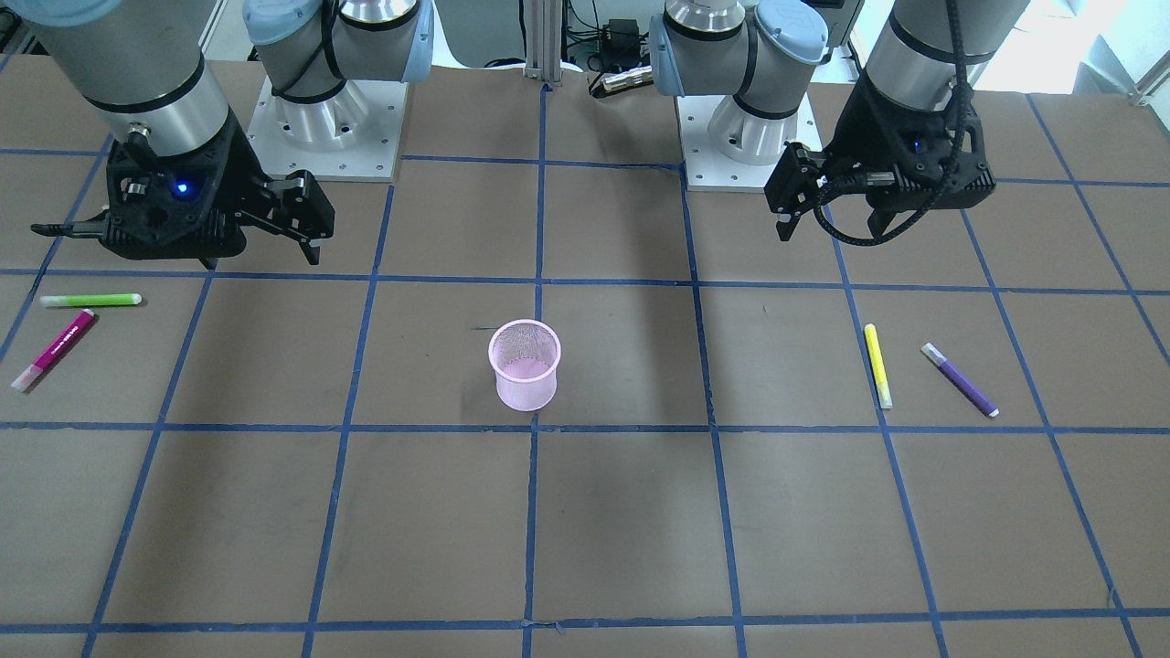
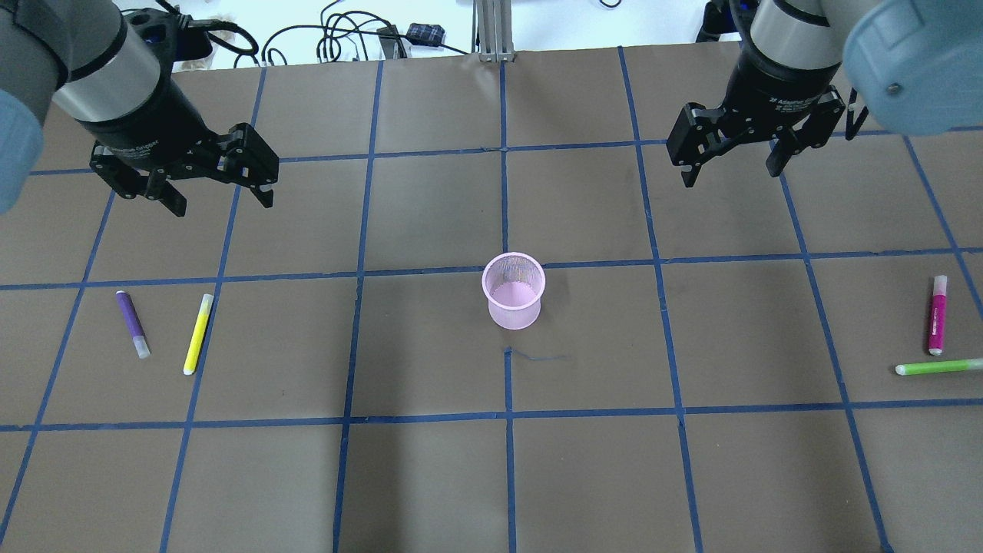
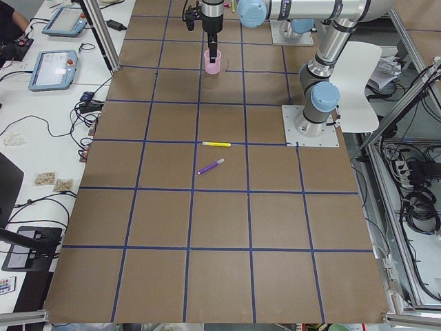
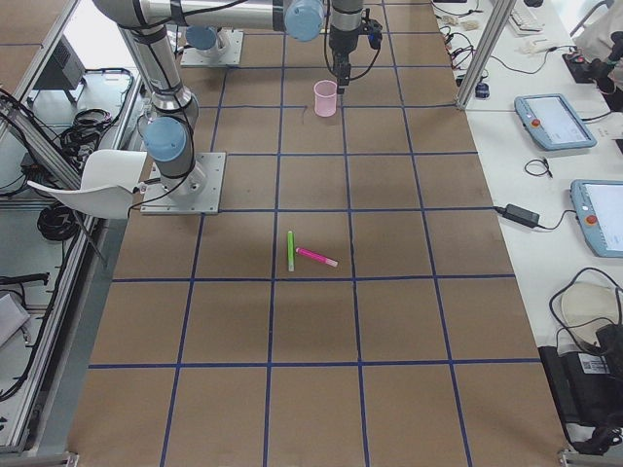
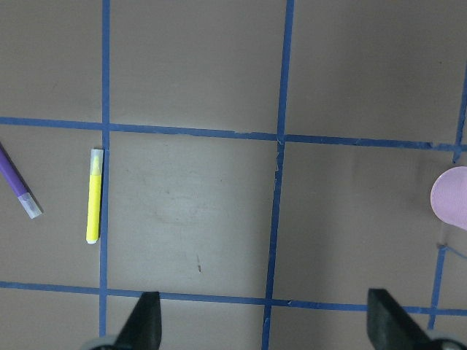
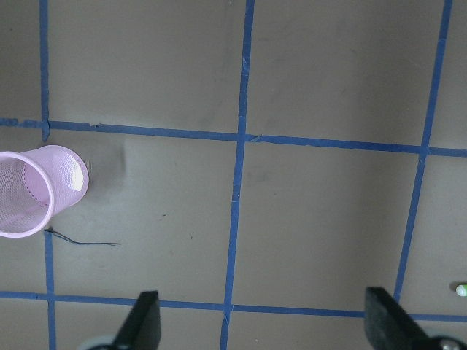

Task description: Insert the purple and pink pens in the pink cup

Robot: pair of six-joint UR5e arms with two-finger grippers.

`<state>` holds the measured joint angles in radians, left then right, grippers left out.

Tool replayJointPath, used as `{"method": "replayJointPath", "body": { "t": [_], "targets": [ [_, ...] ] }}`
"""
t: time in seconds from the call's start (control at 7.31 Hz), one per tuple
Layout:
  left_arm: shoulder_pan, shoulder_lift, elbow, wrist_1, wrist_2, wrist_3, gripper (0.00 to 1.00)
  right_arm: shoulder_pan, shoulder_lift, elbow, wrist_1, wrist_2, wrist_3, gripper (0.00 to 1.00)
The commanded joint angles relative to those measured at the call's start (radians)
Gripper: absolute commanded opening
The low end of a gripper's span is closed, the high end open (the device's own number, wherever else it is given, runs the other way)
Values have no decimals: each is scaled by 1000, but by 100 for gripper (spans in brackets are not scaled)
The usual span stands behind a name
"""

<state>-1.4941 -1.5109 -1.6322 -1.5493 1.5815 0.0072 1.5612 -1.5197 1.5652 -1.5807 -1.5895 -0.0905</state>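
The pink mesh cup (image 2: 514, 290) stands upright at the table's middle (image 1: 524, 364). The purple pen (image 2: 132, 323) lies flat on my left side (image 1: 960, 379), at the left edge of the left wrist view (image 5: 16, 181). The pink pen (image 2: 937, 315) lies flat on my far right side (image 1: 53, 350). My left gripper (image 2: 223, 198) is open and empty, hovering beyond the purple pen. My right gripper (image 2: 729, 170) is open and empty, hovering beyond and left of the pink pen. The cup shows at the edge of each wrist view (image 5: 451, 197) (image 6: 36, 191).
A yellow pen (image 2: 198, 333) lies next to the purple pen. A green pen (image 2: 938, 367) lies just in front of the pink pen. Blue tape lines grid the brown table (image 2: 430, 476). Cables and monitors sit past the far edge.
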Motion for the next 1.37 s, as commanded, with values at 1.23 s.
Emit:
{"method": "replayJointPath", "body": {
  "t": [1.23],
  "targets": [
    [24,17,3,14,6,10,100,-732,107,413,-564,-62,-331,100]
  ]
}}
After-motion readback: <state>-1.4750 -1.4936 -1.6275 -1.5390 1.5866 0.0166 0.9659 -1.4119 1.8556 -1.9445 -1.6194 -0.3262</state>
